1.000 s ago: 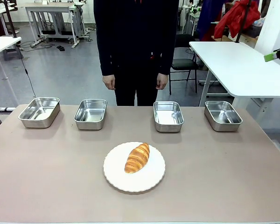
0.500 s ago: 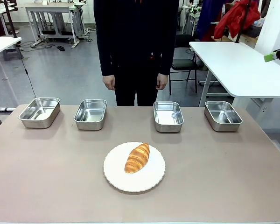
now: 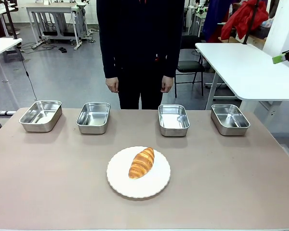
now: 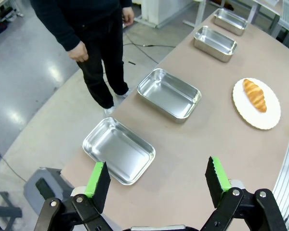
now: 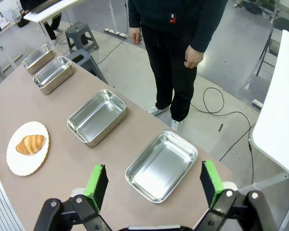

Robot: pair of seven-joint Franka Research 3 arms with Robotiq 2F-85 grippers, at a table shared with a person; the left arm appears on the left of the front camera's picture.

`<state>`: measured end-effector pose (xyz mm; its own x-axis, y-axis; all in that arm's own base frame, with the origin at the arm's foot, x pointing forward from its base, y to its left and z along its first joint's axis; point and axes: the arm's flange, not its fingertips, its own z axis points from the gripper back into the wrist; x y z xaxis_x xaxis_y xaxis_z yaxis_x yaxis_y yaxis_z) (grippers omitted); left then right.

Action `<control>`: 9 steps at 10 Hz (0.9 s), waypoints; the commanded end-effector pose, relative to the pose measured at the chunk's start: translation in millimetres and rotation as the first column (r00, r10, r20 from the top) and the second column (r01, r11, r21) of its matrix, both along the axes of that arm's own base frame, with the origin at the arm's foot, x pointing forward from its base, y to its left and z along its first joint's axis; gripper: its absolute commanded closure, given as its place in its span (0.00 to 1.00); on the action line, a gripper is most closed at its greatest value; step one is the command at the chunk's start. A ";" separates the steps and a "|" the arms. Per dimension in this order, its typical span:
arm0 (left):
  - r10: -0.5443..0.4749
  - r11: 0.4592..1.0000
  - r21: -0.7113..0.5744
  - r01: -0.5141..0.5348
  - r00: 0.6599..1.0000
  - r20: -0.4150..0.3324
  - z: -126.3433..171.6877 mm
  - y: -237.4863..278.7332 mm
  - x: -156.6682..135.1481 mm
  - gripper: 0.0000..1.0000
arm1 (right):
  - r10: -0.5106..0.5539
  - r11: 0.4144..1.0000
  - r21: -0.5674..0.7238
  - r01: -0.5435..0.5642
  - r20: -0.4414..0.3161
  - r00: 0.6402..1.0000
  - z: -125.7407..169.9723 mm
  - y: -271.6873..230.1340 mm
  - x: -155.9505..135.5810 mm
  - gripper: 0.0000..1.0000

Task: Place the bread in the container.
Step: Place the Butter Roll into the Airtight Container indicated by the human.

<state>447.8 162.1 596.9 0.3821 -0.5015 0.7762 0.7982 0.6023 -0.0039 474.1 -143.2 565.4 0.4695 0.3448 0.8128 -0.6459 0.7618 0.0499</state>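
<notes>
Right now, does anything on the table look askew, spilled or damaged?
Nothing stands out. The bread lies whole on the white plate, the four steel pans sit upright and empty in a row, and the left gripper and right gripper are open.

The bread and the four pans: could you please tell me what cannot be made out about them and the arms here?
- Underside of the bread: front view, hidden against the plate.
- Which of the four pans is meant: they look alike in every view, and nothing marks one.
- Wrists behind the left end effector and the right end effector: wrist views, cut off by the bottom edge.
</notes>
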 end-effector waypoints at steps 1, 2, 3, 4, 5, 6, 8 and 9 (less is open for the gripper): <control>-0.007 1.000 0.000 0.007 1.000 0.003 0.8 -0.7 -0.6 0.00 | 0.003 1.000 0.005 -0.003 0.006 1.000 1.1 0.8 0.1 0.00; -0.007 1.000 0.000 0.007 1.000 0.003 0.8 -0.7 -0.6 0.00 | 0.003 1.000 0.005 -0.003 0.006 1.000 1.1 0.8 0.1 0.00; -0.007 1.000 0.000 0.007 1.000 0.003 0.8 -0.7 -0.6 0.00 | 0.003 1.000 0.005 -0.003 0.006 1.000 1.1 0.8 0.1 0.00; -0.007 1.000 0.000 0.007 1.000 0.003 0.8 -0.7 -0.6 0.00 | 0.003 1.000 0.005 -0.003 0.006 1.000 1.1 0.8 0.1 0.00; -0.007 1.000 0.000 0.007 1.000 0.003 0.8 -0.7 -0.6 0.00 | 0.003 1.000 0.005 -0.003 0.006 1.000 1.1 0.8 0.1 0.00; -0.007 1.000 0.000 0.007 1.000 0.003 0.8 -0.7 -0.6 0.00 | 0.003 1.000 0.005 -0.003 0.006 1.000 1.1 0.8 0.1 0.00; -0.007 1.000 0.000 0.007 1.000 0.003 0.8 -0.7 -0.6 0.00 | 0.003 1.000 0.005 -0.003 0.006 1.000 1.1 0.8 0.1 0.00; -0.007 1.000 0.000 0.007 1.000 0.003 0.8 -0.7 -0.6 0.00 | 0.003 1.000 0.005 -0.003 0.006 1.000 1.1 0.8 0.1 0.00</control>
<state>447.8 162.1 596.9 0.3822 -0.5014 0.7762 0.7982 0.6023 -0.0039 474.1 -143.2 565.4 0.4695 0.3447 0.8128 -0.6458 0.7619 0.0499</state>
